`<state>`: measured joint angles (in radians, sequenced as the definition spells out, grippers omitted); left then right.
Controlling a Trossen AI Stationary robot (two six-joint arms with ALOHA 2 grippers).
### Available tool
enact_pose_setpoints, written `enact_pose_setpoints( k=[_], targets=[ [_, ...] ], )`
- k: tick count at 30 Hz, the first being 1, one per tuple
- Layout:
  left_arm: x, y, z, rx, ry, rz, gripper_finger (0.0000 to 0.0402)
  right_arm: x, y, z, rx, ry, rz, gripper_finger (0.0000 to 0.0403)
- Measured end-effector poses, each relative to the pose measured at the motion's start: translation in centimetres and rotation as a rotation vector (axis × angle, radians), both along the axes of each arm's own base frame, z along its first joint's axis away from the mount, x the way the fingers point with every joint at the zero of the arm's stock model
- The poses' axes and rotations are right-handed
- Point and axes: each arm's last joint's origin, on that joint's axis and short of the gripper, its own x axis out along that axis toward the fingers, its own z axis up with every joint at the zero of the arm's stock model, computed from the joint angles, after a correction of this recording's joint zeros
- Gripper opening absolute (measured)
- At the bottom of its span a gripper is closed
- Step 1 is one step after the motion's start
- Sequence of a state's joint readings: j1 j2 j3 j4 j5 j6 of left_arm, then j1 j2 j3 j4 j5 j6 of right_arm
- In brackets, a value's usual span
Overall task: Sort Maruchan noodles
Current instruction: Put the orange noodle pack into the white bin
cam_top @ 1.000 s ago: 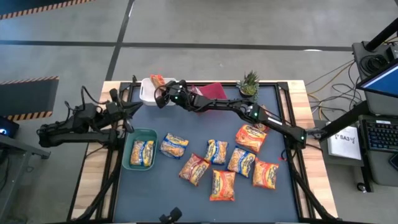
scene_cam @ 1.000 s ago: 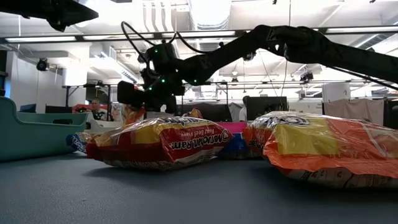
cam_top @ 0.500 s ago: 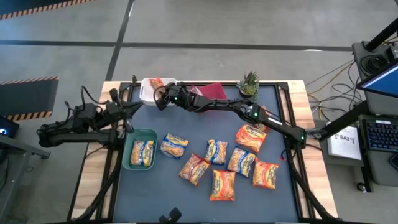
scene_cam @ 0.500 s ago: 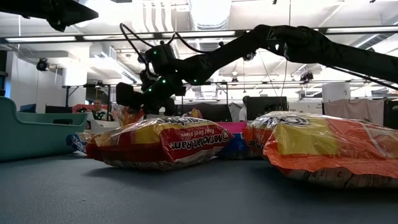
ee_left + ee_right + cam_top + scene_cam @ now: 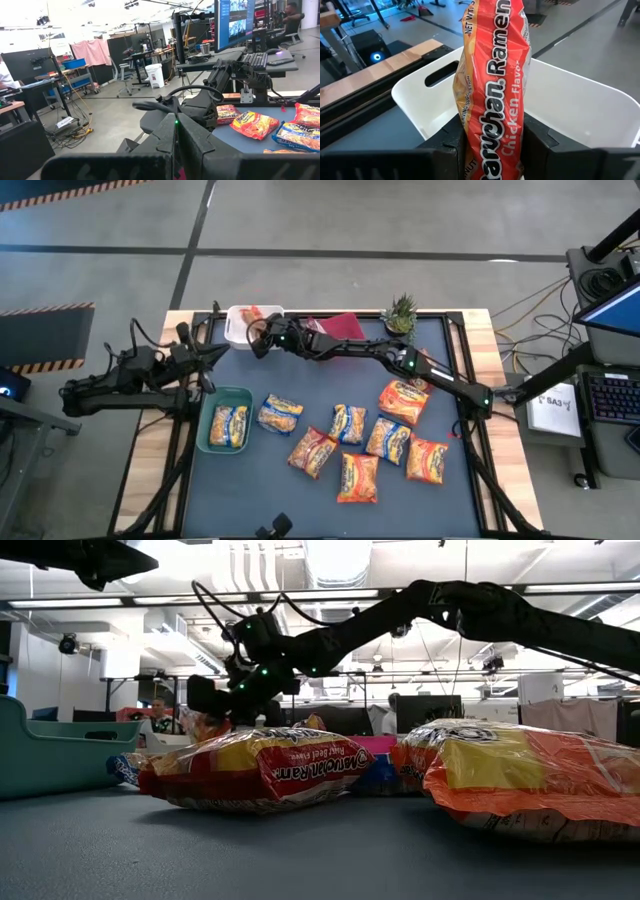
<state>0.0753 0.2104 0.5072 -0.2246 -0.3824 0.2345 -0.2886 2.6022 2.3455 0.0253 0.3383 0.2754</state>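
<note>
My right gripper (image 5: 258,332) reaches to the table's far left and is shut on an orange Maruchan noodle packet (image 5: 492,75), over the white bin (image 5: 600,115). The packet's far part (image 5: 253,312) shows above the bin (image 5: 235,330). Several more orange and yellow-blue packets (image 5: 357,477) lie flat on the dark mat at mid-table. One yellow-blue packet (image 5: 228,425) lies in the green bin (image 5: 241,395). My left gripper (image 5: 213,353) waits shut at the table's left edge, touching nothing. My right gripper pinches the orange packet's near end (image 5: 492,145) between its two fingers (image 5: 445,150), one on each flat face. The fingers come nearly level from the table's right side, slanting a little down. The packet stands on edge and sticks out forward over the white bin's inside, lifted clear.
A red bin (image 5: 341,326) and a small potted plant (image 5: 400,313) stand along the far edge, right of the white bin. The loose packets cover the mat's middle and right (image 5: 402,402). The mat's near left corner (image 5: 230,500) is bare.
My right gripper has tipped a little downward, staying in place. The orange packet's far end has sunk toward the white bin and shows shorter from above.
</note>
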Motion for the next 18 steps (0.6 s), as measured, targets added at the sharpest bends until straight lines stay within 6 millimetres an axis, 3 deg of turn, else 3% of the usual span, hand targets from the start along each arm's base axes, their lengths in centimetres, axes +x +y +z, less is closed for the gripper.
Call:
enact_pose_setpoints(
  k=[3,11,18],
  targets=[
    [0.0,0.0,0.0,0.0,0.0,0.0,0.0,-0.02,-0.02,-0.04,0.014,-0.006,-0.007,0.0126],
    [0.0,0.0,0.0,0.0,0.0,0.0,0.0,0.04,0.09,-0.07,0.022,0.004,0.063,0.022],
    [0.0,0.0,0.0,0.0,0.0,0.0,0.0,0.26,0.41,0.03,0.018,0.001,0.186,0.0207]
  ],
)
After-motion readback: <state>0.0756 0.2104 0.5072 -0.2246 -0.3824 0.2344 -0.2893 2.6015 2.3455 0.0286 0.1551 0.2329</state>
